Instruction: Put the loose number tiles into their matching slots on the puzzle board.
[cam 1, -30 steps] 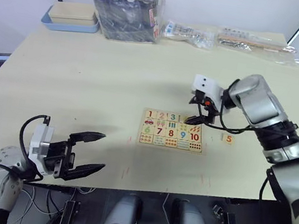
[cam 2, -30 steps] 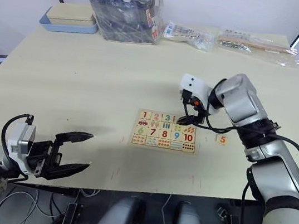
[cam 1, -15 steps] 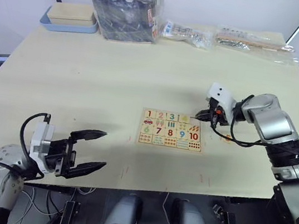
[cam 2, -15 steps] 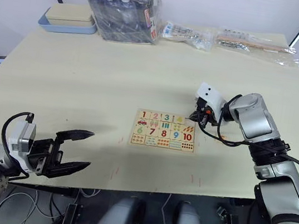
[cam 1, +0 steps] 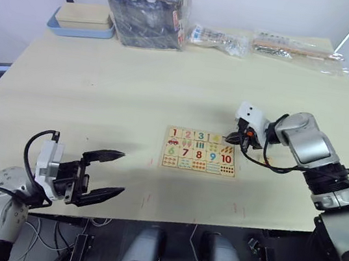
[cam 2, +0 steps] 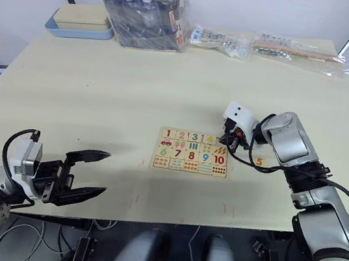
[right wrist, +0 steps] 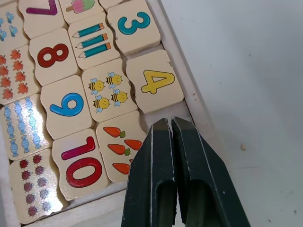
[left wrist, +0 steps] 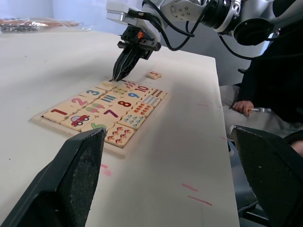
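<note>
Now | puzzle board (cam 1: pixel 200 152) long axis left-right | right gripper (right wrist: pixel 171 124) jaws clenched empty | left gripper (cam 1: pixel 114 173) jaws released

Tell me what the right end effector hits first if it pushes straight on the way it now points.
Probably the flat light-wood puzzle board: the right end effector, fingers together, aims down at the open top-row slot beside the yellow 4 tile. Depth is unclear.

Right gripper (right wrist: pixel 170 130), black fingers pressed together, is hovering over the flat light-wood puzzle board's (cam 2: pixel 190 152) empty top-row corner slot, having moved lower.
</note>
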You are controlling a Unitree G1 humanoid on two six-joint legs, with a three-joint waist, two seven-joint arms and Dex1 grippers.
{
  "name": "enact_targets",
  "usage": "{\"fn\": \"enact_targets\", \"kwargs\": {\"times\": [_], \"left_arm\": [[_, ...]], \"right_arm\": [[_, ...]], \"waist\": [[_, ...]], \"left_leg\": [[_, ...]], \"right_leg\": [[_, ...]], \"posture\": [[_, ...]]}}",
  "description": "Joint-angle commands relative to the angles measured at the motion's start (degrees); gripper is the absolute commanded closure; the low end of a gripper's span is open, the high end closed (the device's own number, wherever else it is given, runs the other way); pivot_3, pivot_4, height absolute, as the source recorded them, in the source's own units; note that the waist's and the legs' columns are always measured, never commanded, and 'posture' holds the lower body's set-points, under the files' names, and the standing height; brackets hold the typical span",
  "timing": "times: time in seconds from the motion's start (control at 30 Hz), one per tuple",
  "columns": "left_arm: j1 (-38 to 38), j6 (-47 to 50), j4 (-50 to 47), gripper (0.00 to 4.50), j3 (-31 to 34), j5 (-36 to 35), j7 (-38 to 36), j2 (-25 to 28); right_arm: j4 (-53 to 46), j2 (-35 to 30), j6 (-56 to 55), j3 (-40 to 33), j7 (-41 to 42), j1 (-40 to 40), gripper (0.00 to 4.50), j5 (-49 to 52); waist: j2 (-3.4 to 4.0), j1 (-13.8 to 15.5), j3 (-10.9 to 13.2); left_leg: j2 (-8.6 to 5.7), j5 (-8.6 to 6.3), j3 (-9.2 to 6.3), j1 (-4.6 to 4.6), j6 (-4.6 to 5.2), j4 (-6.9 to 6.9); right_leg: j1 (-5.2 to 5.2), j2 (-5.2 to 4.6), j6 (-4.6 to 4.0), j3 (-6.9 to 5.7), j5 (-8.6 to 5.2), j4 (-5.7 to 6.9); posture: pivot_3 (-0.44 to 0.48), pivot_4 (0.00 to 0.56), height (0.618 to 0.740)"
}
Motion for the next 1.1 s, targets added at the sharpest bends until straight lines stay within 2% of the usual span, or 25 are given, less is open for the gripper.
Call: {"fn": "enact_targets", "kwargs": {"times": [0.03, 0.7, 1.1], "left_arm": [[0.40, -0.55, -0.22, 0.00, 1.69, -0.39, -0.40, 0.48], [0.20, -0.52, -0.53, 0.00, 1.71, -0.36, 0.74, 0.01], [-0.06, -0.52, -0.89, 0.00, 1.96, -0.33, 3.36, -0.43]], "right_arm": [[0.18, 0.15, -1.44, 0.00, -0.06, -2.34, 4.40, -0.63], [3.17, 2.10, -3.03, 0.89, 0.56, -3.95, 4.40, -1.88], [2.84, 2.41, -2.64, 0.90, 0.87, -3.83, 4.40, -2.02]], "waist": [[0.00, 0.00, 0.00], [0.00, 0.00, 0.00], [0.04, 0.01, 0.03]], "left_leg": [[0.00, 0.00, 0.00, 0.00, 0.00, 0.00], [0.00, 0.10, -0.05, 0.00, -0.17, 0.00], [-0.05, 0.15, -0.84, -0.03, -0.25, 0.01]], "right_leg": [[0.00, 0.00, 0.00, 0.00, 0.00, 0.00], [0.03, 0.00, 0.00, -0.07, 0.00, 0.01], [0.26, -0.04, -0.06, -0.80, -0.04, -0.01]], "posture": [[0.000, 0.150, 0.740], [0.000, 0.150, 0.740], [0.000, 0.150, 0.740]]}}
